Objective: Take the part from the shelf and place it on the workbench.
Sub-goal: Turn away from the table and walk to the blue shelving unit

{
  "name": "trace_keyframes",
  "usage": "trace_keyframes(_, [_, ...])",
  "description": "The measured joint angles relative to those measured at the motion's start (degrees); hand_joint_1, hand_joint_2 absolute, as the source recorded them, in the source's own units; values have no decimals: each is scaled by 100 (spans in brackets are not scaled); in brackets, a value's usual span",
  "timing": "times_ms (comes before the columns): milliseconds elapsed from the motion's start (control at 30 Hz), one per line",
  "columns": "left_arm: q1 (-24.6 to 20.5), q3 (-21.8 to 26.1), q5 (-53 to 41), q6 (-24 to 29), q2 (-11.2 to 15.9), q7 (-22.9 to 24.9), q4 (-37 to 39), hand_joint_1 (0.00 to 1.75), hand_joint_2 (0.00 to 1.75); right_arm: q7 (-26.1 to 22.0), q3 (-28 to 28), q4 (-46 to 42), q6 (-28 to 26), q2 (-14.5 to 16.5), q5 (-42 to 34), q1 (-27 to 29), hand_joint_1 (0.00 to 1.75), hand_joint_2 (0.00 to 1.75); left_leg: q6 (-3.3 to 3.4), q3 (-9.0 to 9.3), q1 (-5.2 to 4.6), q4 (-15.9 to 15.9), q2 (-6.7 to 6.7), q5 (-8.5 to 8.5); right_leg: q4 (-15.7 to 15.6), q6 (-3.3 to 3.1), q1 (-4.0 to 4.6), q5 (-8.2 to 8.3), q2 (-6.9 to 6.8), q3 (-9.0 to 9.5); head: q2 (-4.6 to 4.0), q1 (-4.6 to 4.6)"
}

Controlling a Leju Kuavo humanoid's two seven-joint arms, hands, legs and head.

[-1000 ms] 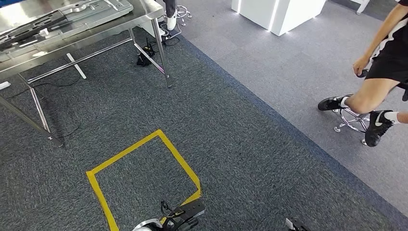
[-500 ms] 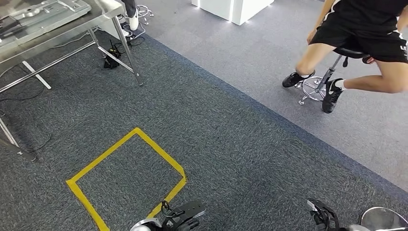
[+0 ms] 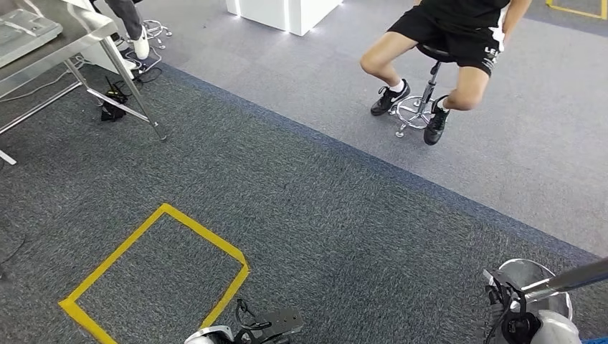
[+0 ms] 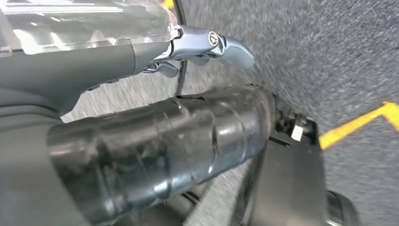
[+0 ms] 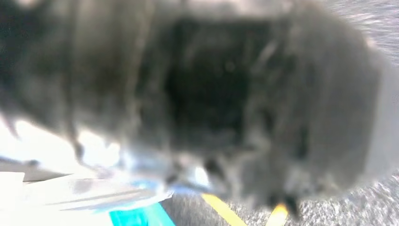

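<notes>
Part: none visible; no shelf either. View has swung right, table [image 3: 43, 43] now far left, so the robot is turning, likely shelf-bound. Left hand [image 4: 155, 127] fingers' state unclear; right hand [image 5: 211, 108] blurred, can't tell.

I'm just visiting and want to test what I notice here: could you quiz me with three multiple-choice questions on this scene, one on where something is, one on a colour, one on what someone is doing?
1. Where is the metal workbench?
A. far left
B. far right
C. centre

2. What colour is the tape square on the carpet?
A. red
B. yellow
C. white

3. What is the person in black shorts doing?
A. lying down
B. kneeling
C. sitting on a stool

Answers: 1 A, its steel legs stand at the head view's upper left; 2 B, the outline is yellow; 3 C, knees bent, feet by the stool's base.
</notes>
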Motion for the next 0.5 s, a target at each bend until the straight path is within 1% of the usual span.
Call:
trace_keyframes(33, [-33, -37, -115, -64, 47, -9, -30, 0, 0, 0, -71, 2, -131, 7, -71, -50, 0, 0, 15, 52, -2, -112, -47, 12, -20, 33, -18, 37, 63, -16, 0, -8])
trace_keyframes(67, [-70, -75, -266, -128, 87, -22, -56, 0, 0, 0, -149, 4, -264, 14, -149, -87, 0, 0, 14, 67, -5, -163, -1, 50, -52, 73, -31, 80, 125, -26, 0, -20])
trace_keyframes(100, [-108, -106, -433, -182, 116, -37, -73, 0, 0, 0, -220, 6, -376, 22, -224, -100, 0, 0, 23, 88, 11, -241, 65, 100, -69, 101, -35, 106, 155, -35, 0, -31])
trace_keyframes(133, [-151, -126, -611, -231, 135, -55, -83, 0, 0, 0, -287, 8, -478, 37, -295, -101, 0, 0, 38, 115, 23, -337, 131, 155, -46, 123, -17, 89, 92, -59, 0, -30])
trace_keyframes(167, [-199, -139, -797, -280, 147, -84, -85, 0, 0, -3, -355, 12, -570, 65, -373, -96, 0, 0, 57, 137, 37, -431, 201, 217, 66, 140, 5, 8, -28, -121, 0, -20])
trace_keyframes(200, [-249, -141, -956, -298, 151, -111, -72, 0, 0, -14, -421, 18, -623, 123, -432, -68, 0, 0, 64, 146, 50, -502, 272, 268, 294, 152, 20, -136, -183, -229, 0, -10])
trace_keyframes(233, [-293, -136, -1074, -257, 140, -132, -29, 0, 0, -55, -488, 27, -655, 262, -447, 40, 0, 0, 67, 137, 42, -526, 335, 293, 609, 170, 20, -315, -335, -373, 0, 2])
trace_keyframes(267, [-315, -110, -1165, -133, 112, -142, 49, 0, 0, -195, -540, 31, -713, 468, -407, 219, 0, 0, 63, 126, 45, -529, 403, 301, 946, 191, 4, -477, -411, -512, 0, 11])
trace_keyframes(300, [-303, -61, -1230, 66, 70, -137, 153, 0, 0, -467, -569, 39, -823, 767, -299, 502, 0, 0, 45, 122, 60, -525, 473, 297, 1200, 213, -13, -574, -450, -598, 0, 17])
trace_keyframes(333, [-261, 6, -1287, 294, 16, -126, 261, 0, 0, -849, -573, 60, -1007, 1135, -161, 855, 0, 0, 23, 129, 85, -516, 537, 282, 1274, 235, -35, -576, -476, -590, 0, 25])
trace_keyframes(367, [-211, 80, -1365, 479, -33, -110, 345, 0, 0, -1245, -557, 91, -1224, 1471, -46, 1215, 0, 0, -9, 135, 115, -496, 599, 258, 1138, 259, -60, -489, -508, -479, 0, 35])
trace_keyframes(400, [-163, 142, -1460, 591, -76, -91, 396, 0, 0, -1542, -544, 157, -1404, 1809, 30, 1583, 0, 0, -50, 131, 141, -450, 647, 223, 804, 284, -96, -329, -582, -281, 0, 49])
trace_keyframes(433, [-128, 199, -1569, 636, -105, -62, 422, 0, 0, -1708, -534, 218, -1528, 2087, 74, 1863, 0, 0, -101, 99, 139, -391, 695, 180, 456, 292, -116, -215, -702, -89, 0, 53])
trace_keyframes(467, [-99, 254, -1679, 626, -127, -33, 437, 0, 0, -1733, -531, 263, -1565, 2273, 85, 2050, 0, 0, -154, 62, 123, -317, 758, 131, 173, 278, -128, -126, -792, 41, 0, 47])
trace_keyframes(500, [-70, 320, -1784, 598, -150, -9, 448, 0, 0, -1683, -528, 294, -1543, 2419, 85, 2161, 0, 0, -206, 32, 102, -256, 823, 88, 15, 245, -119, -90, -840, 99, 0, 34])
